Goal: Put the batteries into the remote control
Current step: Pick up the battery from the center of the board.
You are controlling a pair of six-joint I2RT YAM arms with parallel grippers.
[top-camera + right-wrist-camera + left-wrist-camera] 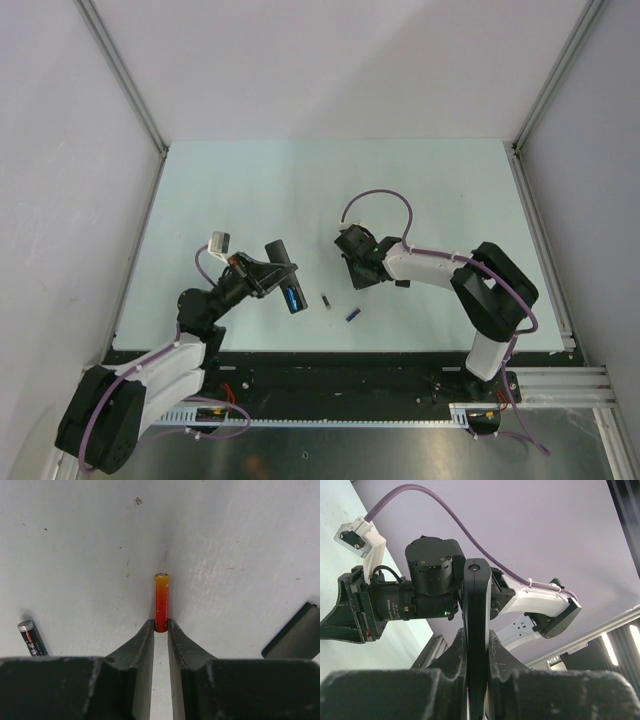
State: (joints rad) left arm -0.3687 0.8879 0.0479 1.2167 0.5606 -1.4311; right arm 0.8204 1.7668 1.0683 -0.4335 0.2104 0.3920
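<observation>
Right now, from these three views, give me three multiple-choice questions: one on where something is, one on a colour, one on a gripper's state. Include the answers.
1. Where does the loose blue battery lie?
A. On the table, between the two arms
B. Leaning on the back wall
C. At the far edge

2. What colour is the battery at the tips of the right gripper?
A. Blue
B. Red-orange
C. Green

3. How is the left gripper?
A. Open and empty
B. Shut on a battery
C. Shut on the remote control

Answers:
1 A: the top view shows it lying on the near part of the table, between the arms.
2 B: the right wrist view shows the red-orange battery with its end between the fingertips.
3 C: the left wrist view shows the black bar clamped upright between the fingers.
</observation>
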